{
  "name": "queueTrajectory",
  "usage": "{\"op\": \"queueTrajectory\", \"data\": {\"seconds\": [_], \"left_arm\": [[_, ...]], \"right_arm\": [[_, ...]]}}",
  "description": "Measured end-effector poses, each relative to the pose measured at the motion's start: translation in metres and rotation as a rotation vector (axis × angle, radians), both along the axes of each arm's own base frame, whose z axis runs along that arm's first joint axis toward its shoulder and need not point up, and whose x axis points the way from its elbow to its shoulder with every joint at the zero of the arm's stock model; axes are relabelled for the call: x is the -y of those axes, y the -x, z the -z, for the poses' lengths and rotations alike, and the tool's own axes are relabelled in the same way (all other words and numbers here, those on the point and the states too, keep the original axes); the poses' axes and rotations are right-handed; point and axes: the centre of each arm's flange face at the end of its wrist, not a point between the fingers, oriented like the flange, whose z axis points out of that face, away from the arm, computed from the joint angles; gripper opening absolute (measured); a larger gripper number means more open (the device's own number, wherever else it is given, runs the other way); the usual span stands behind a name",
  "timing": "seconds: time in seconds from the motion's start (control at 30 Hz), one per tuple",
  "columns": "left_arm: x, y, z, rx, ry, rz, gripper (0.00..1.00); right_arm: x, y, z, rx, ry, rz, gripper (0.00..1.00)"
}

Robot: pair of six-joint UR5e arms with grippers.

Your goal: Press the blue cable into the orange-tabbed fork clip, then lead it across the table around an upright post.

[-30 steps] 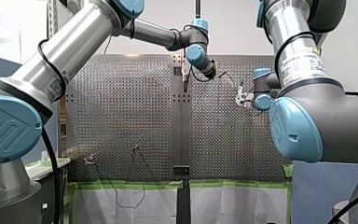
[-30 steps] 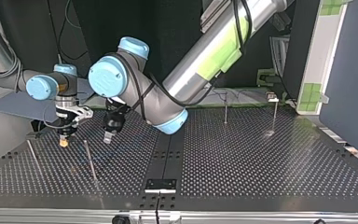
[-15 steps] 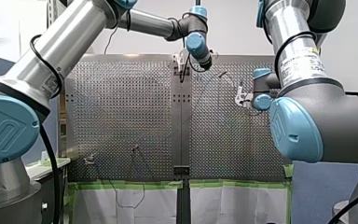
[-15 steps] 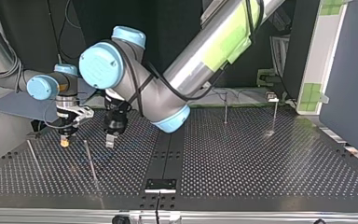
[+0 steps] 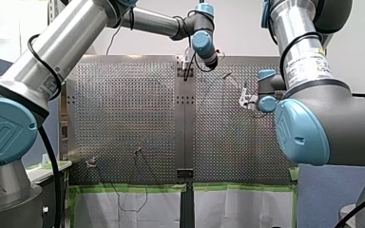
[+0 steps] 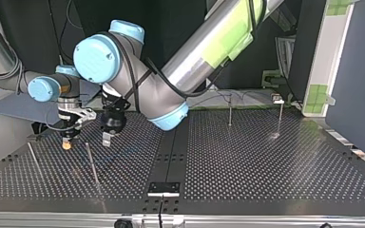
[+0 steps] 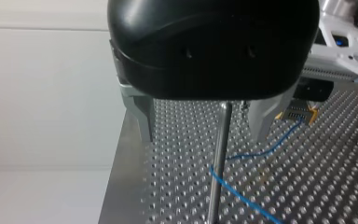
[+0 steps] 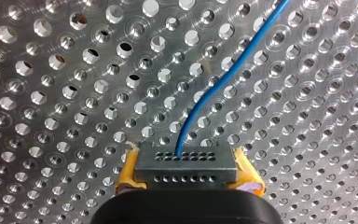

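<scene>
Below all, the perforated table [image 6: 266,166], silver, with a dark strip along its middle. Over it in the top view, my left arm [image 6: 209,52], entering at the right and reaching past the middle into the table's left half; next to it, entering at the left, my right arm [image 6: 0,61]. At the end of the first, the left gripper [image 7: 204,137]: is released, holds its metal fingers [image 7: 142,116] well apart, grasps nothing. At the end of the second, the right gripper [image 8: 186,170]: points down at the table, is clenched on a small metal block [image 8: 204,100] between its yellow pads [image 8: 129,175], close over the holes. In the gap between the left gripper's fingers in the left wrist view, a little ahead, an upright post [image 7: 219,158], touched by neither finger. In the top view, the upper end of this post between the two grippers, apart from both. Elsewhere in the top view, a second post [image 6: 34,159] near the left side, a third post [image 6: 230,110] and a fourth post [image 6: 280,116] in the far right half. About the blue cable: leaves that grip and runs off in one soft bend in the right wrist view; in the left wrist view comes from the yellow pads to the upright post, turns there sharply and goes on over the table. Cannot tell whether touches the post or only passes beside.
</scene>
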Motion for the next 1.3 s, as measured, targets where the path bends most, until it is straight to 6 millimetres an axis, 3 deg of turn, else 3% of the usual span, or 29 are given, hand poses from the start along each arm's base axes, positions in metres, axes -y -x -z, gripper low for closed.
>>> {"op": "queueTrajectory", "data": {"seconds": [0.73, 1.3], "left_arm": [[0.0059, 0.0066, -0.0021, -0.020, 0.061, 0.029, 0.99], [-0.0003, 0.0054, 0.0003, -0.061, 0.122, -0.016, 0.99]], "right_arm": [[-0.0003, -0.0011, 0.0007, 0.000, -0.001, -0.002, 0.00], [-0.0006, -0.0017, 0.0011, 0.000, -0.001, -0.003, 0.00]]}}
